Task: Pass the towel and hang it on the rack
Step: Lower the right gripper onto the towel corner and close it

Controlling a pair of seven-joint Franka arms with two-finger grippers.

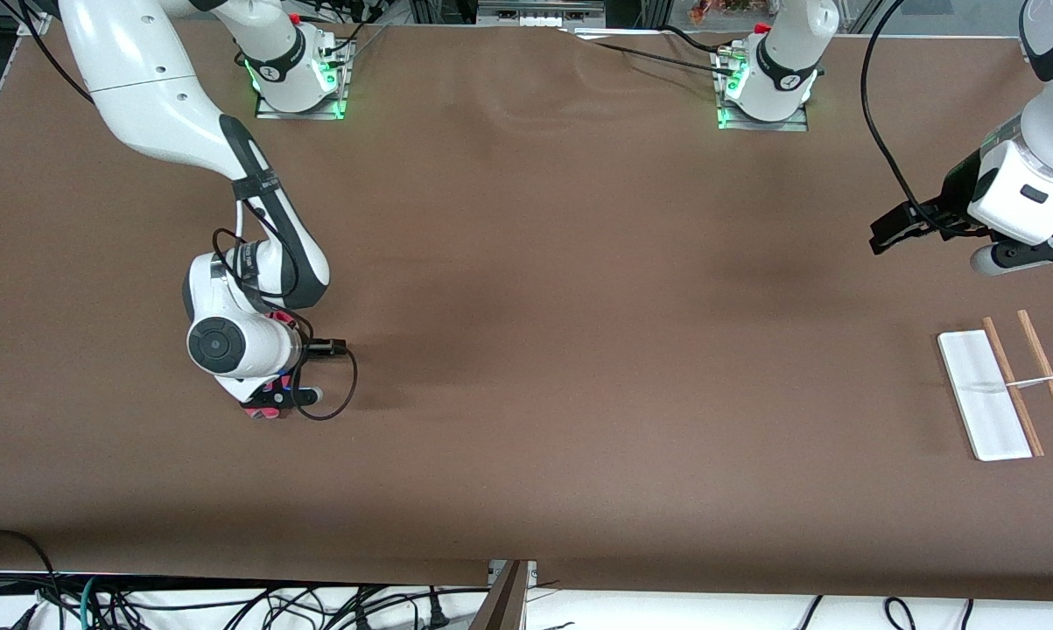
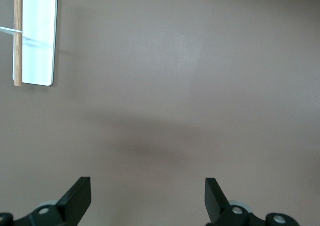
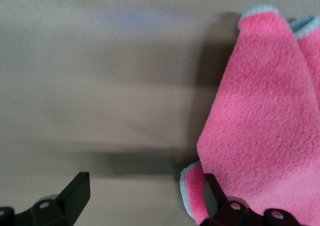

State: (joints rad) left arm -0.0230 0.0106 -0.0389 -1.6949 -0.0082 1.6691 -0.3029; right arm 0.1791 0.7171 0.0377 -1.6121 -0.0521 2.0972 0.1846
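The towel (image 3: 260,126) is pink with pale edging and lies on the brown table toward the right arm's end. In the front view only a small pink bit of it (image 1: 262,412) shows under the right hand. My right gripper (image 1: 272,404) is down at the table, open (image 3: 145,196), with the towel's folded edge against one finger (image 3: 216,191). Only that edge lies between the jaws. The rack (image 1: 981,394) lies toward the left arm's end: white base, two wooden rods (image 1: 1012,385), thin silver crossbar (image 1: 1029,381). My left gripper (image 1: 894,229) hangs open and empty (image 2: 148,196) above the table near the rack (image 2: 37,35).
The brown table (image 1: 579,306) stretches between the two arms. Both arm bases stand along its edge farthest from the front camera. Cables hang below the table's near edge (image 1: 228,604).
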